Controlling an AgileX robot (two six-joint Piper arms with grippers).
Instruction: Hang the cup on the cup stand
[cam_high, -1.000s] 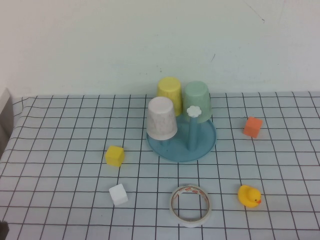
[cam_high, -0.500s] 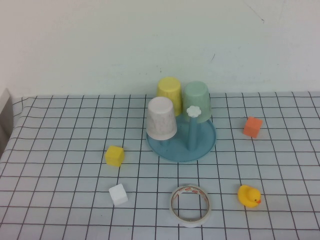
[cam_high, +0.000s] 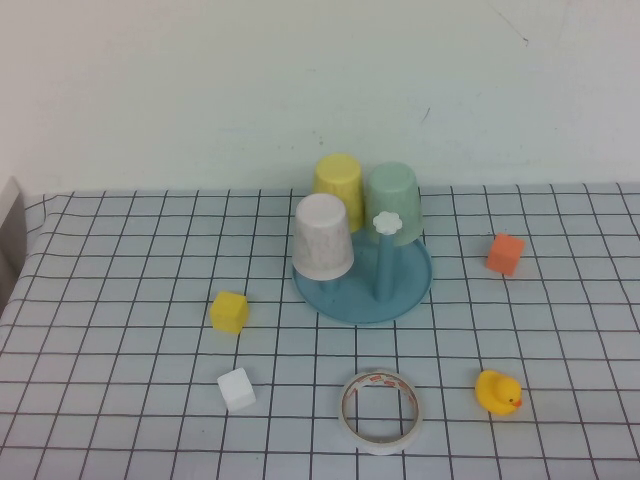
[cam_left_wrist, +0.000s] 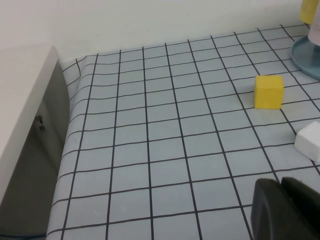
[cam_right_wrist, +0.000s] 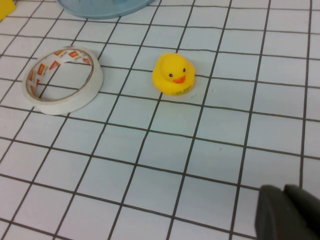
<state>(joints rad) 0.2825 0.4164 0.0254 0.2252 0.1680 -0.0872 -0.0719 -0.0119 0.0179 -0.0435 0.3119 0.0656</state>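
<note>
The pale pink cup (cam_high: 323, 236) sits upside down over a peg at the front left of the blue cup stand (cam_high: 364, 290). A yellow cup (cam_high: 339, 179) and a mint-green cup (cam_high: 392, 203) hang on the back pegs. One front peg with a white flower knob (cam_high: 387, 222) stands bare. Neither gripper shows in the high view. My left gripper (cam_left_wrist: 281, 186) is shut and empty over the table's near left, with the stand's rim (cam_left_wrist: 306, 60) far off. My right gripper (cam_right_wrist: 285, 192) is shut and empty over the near right.
A yellow cube (cam_high: 229, 311), a white cube (cam_high: 237, 388), a white tape ring (cam_high: 381, 410), a yellow rubber duck (cam_high: 497, 391) and an orange cube (cam_high: 505, 253) lie around the stand. A grey-white cabinet (cam_left_wrist: 22, 130) borders the table's left edge.
A dark bit at the bottom left corner of the high view one second ago has gone out of sight. The cups and stand have not moved.
</note>
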